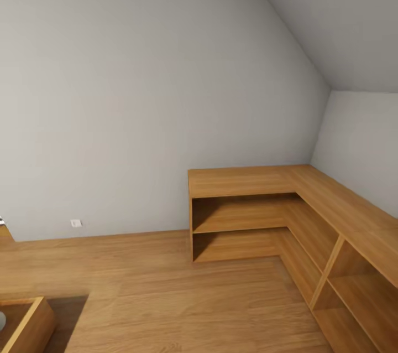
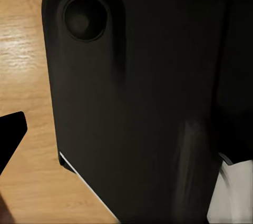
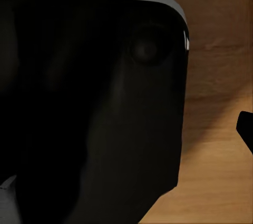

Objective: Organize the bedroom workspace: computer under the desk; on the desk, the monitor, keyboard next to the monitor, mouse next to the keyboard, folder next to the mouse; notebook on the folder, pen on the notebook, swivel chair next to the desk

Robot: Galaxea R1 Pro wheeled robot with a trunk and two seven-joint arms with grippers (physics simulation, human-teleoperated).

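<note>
Head view: wooden shelf bench, floor

Head view faces a corner shelf bench; wrist views hug dark robot body.

Counted things in the attic room

One L-shaped wooden shelf bench, one wall socket and one wooden box are seen.

Pale grey sloped walls, a honey-brown wooden shelf bench, and a light wood-grain floor.
</note>
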